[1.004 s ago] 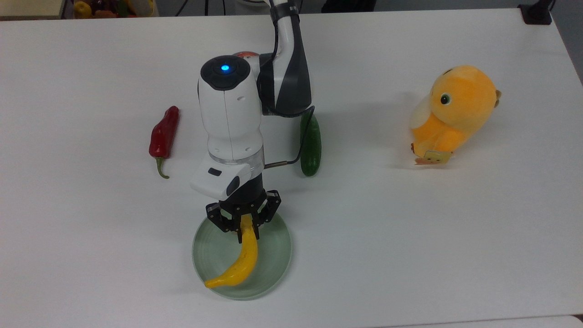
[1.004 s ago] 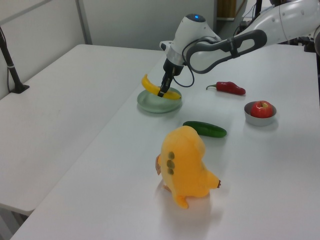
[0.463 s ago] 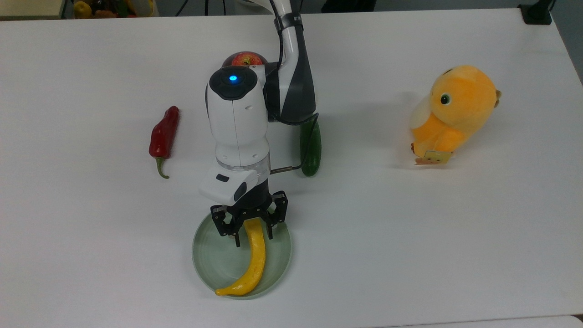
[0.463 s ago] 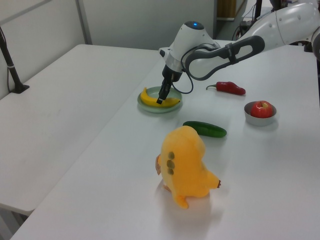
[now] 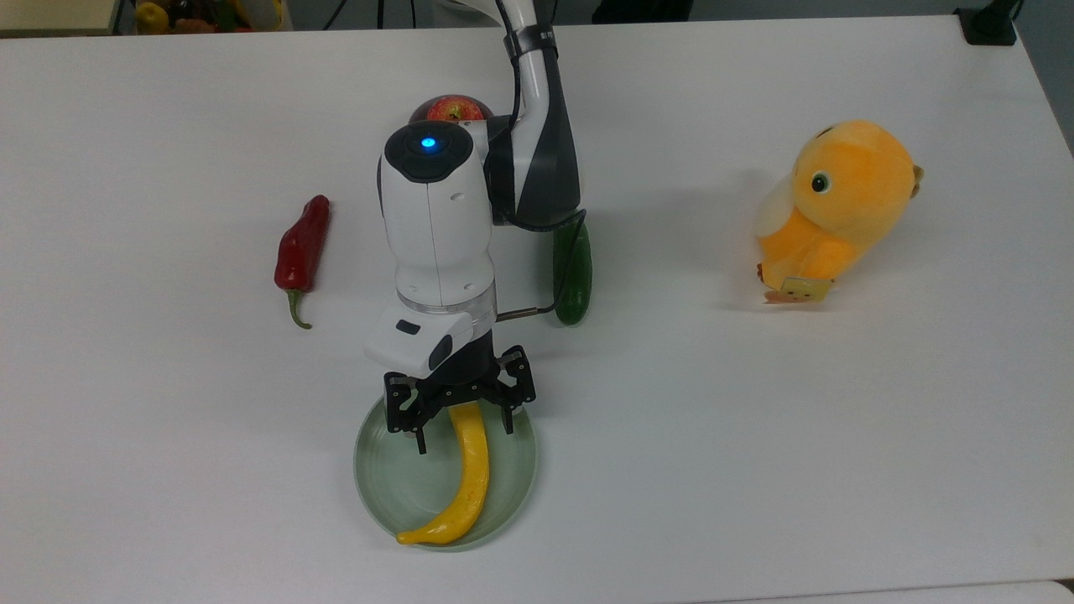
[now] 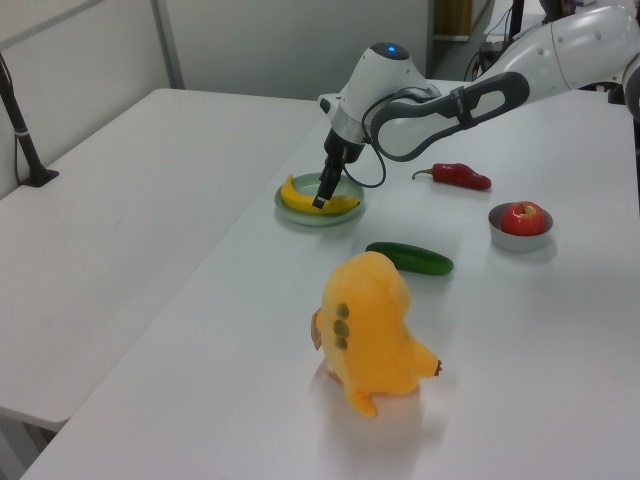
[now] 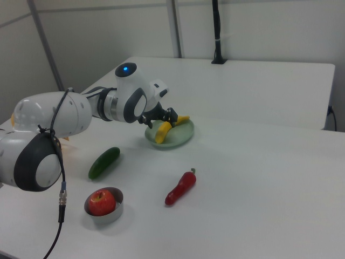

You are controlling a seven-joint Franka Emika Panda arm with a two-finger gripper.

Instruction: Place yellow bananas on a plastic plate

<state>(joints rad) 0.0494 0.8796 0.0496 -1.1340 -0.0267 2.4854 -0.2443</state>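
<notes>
Now the banana (image 5: 467,478) lies across the plate (image 5: 386,486) at the near edge of the table (image 5: 755,461), with the hand (image 5: 462,432) spread open above its far end, holding nothing.

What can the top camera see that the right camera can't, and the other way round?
From the top view: the orange plush toy with its eye, and the jaws of the gripper open either side of the yellow banana. From the right view: the whole red apple in its grey bowl, and a black pole at the far table edge. Both: the yellow banana lying on the green plate, red chili, cucumber.
</notes>
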